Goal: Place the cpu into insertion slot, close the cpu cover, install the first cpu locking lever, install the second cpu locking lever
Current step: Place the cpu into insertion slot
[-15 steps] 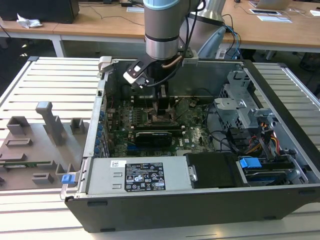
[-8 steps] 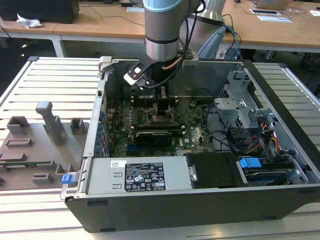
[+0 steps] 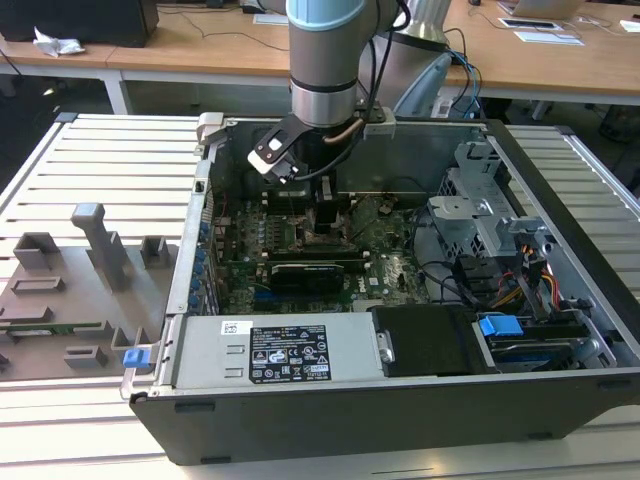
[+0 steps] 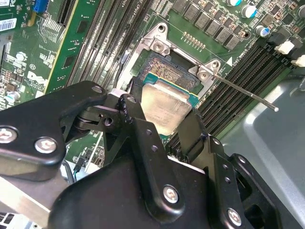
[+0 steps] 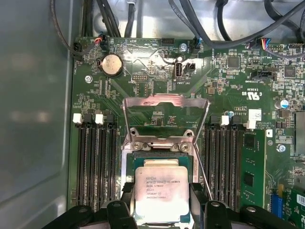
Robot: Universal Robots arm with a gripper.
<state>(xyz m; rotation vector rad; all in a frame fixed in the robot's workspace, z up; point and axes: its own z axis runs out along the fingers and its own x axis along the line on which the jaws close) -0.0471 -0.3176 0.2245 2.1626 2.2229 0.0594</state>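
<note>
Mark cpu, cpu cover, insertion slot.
cpu (image 5: 160, 191): first wrist view, centre of metal top.
cpu cover (image 5: 162, 100): first wrist view, free edge of raised frame.
insertion slot (image 4: 167, 64): second wrist view, exposed dark contacts.

I see a lab set in an office: wooden desks (image 3: 200, 45) with papers (image 3: 548, 37) along the frame's top, an opened computer case (image 3: 400, 410) on a slatted metal surface (image 3: 110, 160).

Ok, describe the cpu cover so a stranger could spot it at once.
On the green circuit board inside the computer case, find the square socket where the gripper holds the cpu. The cpu cover is the silver frame hinged up beside it, the one metal piece with a big square hole.
</note>
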